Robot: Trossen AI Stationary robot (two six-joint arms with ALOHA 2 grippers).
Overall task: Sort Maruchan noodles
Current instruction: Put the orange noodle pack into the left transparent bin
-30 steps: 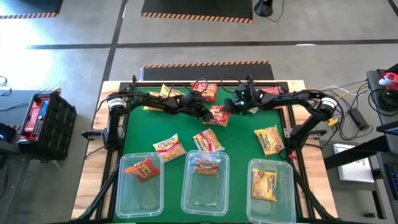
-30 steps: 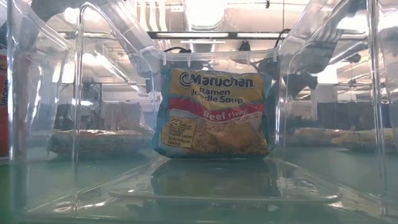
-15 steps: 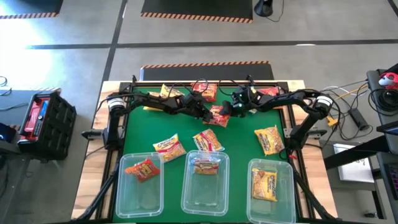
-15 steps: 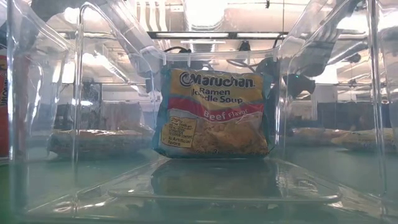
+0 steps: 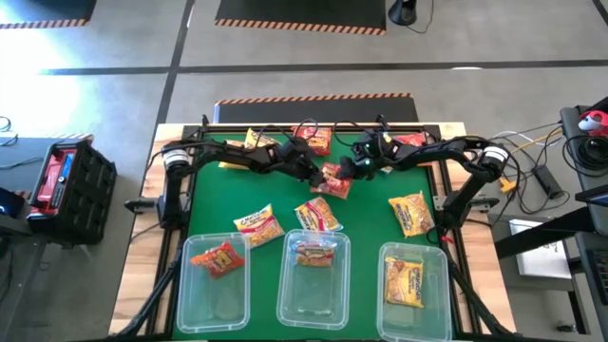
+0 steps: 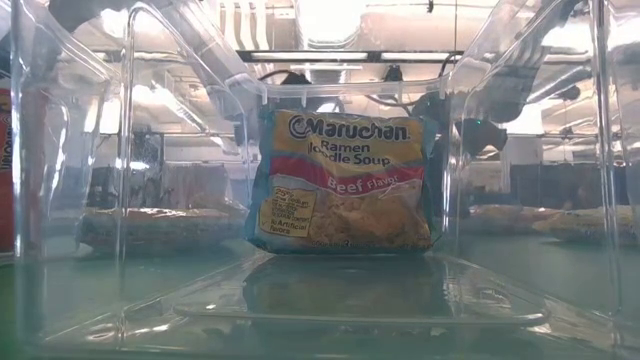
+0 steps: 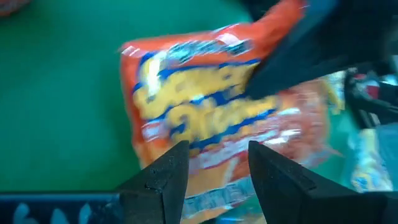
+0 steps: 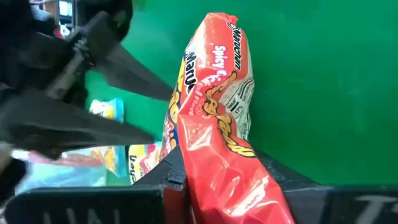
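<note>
A red-orange noodle packet (image 5: 334,180) sits mid-bench over the green mat: the left gripper (image 5: 317,176) has its fingers (image 7: 163,177) part open at one edge, the right gripper (image 5: 350,169) clamps the opposite end between its fingers (image 8: 171,168).

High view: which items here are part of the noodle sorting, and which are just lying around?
Part of the job:
- red noodle packet, gripped by right gripper
- loose noodle packets
- three clear tubs

Lying about:
- black crate beside the table
- cables
</note>
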